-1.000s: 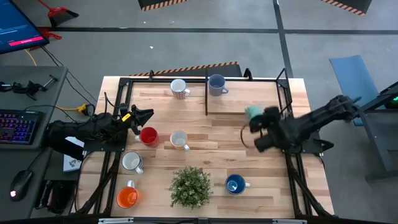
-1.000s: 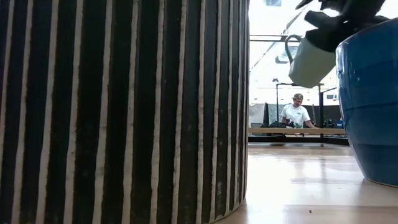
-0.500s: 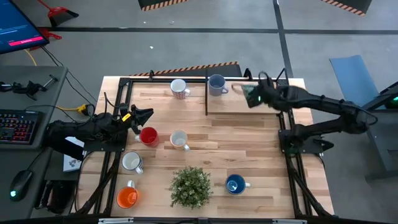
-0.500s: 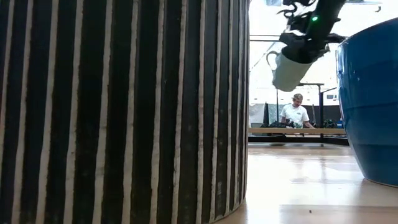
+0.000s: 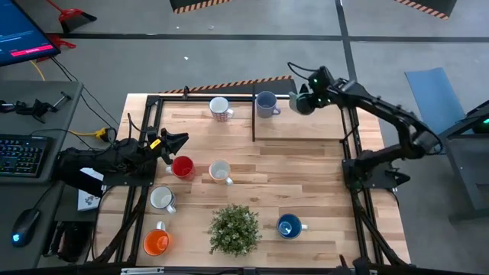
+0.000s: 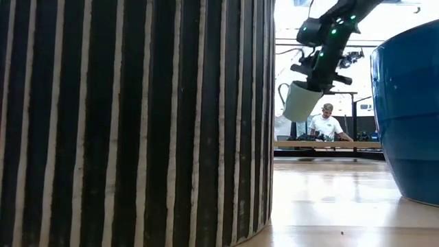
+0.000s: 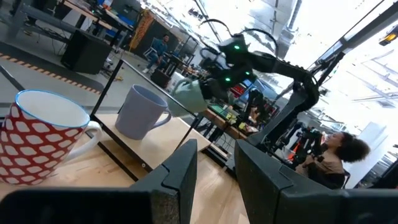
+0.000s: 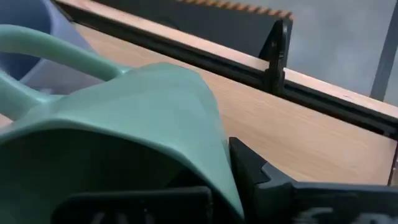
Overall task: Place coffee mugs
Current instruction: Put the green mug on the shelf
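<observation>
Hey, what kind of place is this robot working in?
Probably a robotics lab or workshop. A desk with keyboard and monitor sits beside the table, hazard-striped tape marks the concrete floor, and a person works at another bench behind.

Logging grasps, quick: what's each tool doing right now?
Left tool: open, empty, by the red mug.
Right tool: closed on the green mug, airborne.

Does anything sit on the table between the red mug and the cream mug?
Nothing. In the high view, only bare wood separates the red mug and the cream mug.
</observation>
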You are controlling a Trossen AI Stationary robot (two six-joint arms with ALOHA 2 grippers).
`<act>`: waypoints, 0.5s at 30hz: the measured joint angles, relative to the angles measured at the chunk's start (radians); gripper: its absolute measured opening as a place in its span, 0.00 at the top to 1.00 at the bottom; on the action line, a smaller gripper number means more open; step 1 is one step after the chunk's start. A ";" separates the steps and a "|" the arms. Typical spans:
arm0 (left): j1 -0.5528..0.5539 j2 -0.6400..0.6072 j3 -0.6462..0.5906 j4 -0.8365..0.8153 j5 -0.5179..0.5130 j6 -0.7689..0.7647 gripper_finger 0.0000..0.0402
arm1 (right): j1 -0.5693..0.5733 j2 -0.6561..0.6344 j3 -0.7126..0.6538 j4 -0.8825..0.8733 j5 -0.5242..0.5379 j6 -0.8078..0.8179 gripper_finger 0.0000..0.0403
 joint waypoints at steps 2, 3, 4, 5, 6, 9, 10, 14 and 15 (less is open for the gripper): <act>0.000 0.000 0.000 0.000 0.000 0.000 0.76 | -0.009 0.056 0.053 -0.019 -0.009 -0.027 1.00; 0.000 0.000 0.000 0.000 0.000 0.001 0.76 | -0.009 0.084 0.083 -0.032 -0.011 -0.041 1.00; 0.000 0.000 0.000 0.000 0.000 0.001 0.76 | -0.009 0.114 0.116 -0.050 -0.013 -0.052 1.00; 0.000 0.000 0.000 0.000 0.000 0.001 0.76 | -0.008 0.143 0.149 -0.072 -0.016 -0.067 1.00; 0.000 0.000 0.000 0.000 0.000 0.001 0.76 | -0.008 0.175 0.185 -0.099 -0.017 -0.080 1.00; 0.000 0.000 0.000 0.000 0.000 0.001 0.76 | -0.008 0.274 0.302 -0.196 -0.023 -0.124 1.00; 0.000 0.000 0.000 0.000 0.000 0.001 0.76 | -0.008 0.306 0.340 -0.229 -0.022 -0.132 1.00; 0.000 0.000 0.000 0.000 0.000 0.002 0.76 | -0.008 0.416 0.466 -0.317 -0.021 -0.171 1.00; 0.000 0.000 0.000 0.000 0.000 0.002 0.76 | -0.008 0.437 0.488 -0.332 -0.021 -0.176 1.00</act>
